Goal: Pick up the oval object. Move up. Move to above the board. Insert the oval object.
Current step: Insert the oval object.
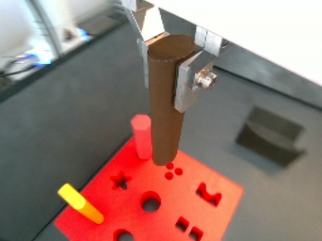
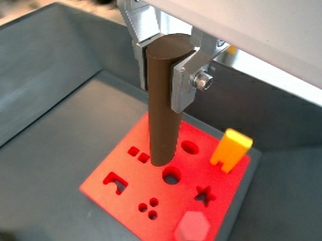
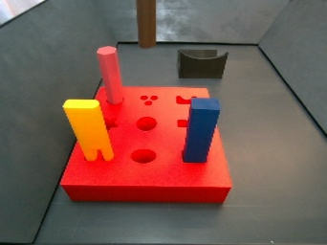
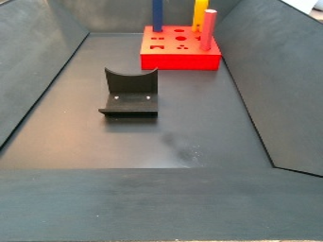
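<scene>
The gripper [image 1: 172, 58] gripped the oval object [image 1: 165, 104] above the board [image 1: 220, 218]; next, lowering into its hole.

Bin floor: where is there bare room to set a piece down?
Widest free patch: the dark floor in front of the dark grey holder. The red square board is crowded with pink, yellow and blue pegs. The gripper holds the dark-brown oval peg above it.

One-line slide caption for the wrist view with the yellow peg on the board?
Gripper holds the brown oval peg upright above the red board.
</scene>
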Controlling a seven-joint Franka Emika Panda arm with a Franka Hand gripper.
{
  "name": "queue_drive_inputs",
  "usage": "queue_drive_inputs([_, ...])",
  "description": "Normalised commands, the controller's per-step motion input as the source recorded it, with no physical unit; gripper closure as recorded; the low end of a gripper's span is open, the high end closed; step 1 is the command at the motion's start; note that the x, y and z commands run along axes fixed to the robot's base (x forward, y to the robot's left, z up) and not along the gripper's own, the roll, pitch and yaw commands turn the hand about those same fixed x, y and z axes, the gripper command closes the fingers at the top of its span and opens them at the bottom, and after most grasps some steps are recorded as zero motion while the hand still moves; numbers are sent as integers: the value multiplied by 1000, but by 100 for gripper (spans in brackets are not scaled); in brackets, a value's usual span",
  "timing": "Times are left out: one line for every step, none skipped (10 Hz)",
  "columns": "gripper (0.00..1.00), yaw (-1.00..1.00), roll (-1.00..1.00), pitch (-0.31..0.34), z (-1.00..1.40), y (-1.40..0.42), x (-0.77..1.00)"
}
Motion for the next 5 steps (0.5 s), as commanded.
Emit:
queue_drive_inputs([100, -1000, -9, -116, -523, -20, 0])
queue_drive_inputs([100, -1000, 0, -91, -557, -31, 0])
queue_drive_inputs([100, -1000, 0, -44, -623, -37, 0])
queue_drive_inputs([100, -960, 0, 20, -466, -146, 0])
queue_drive_inputs([100, -734, 89, 231, -134, -280, -57])
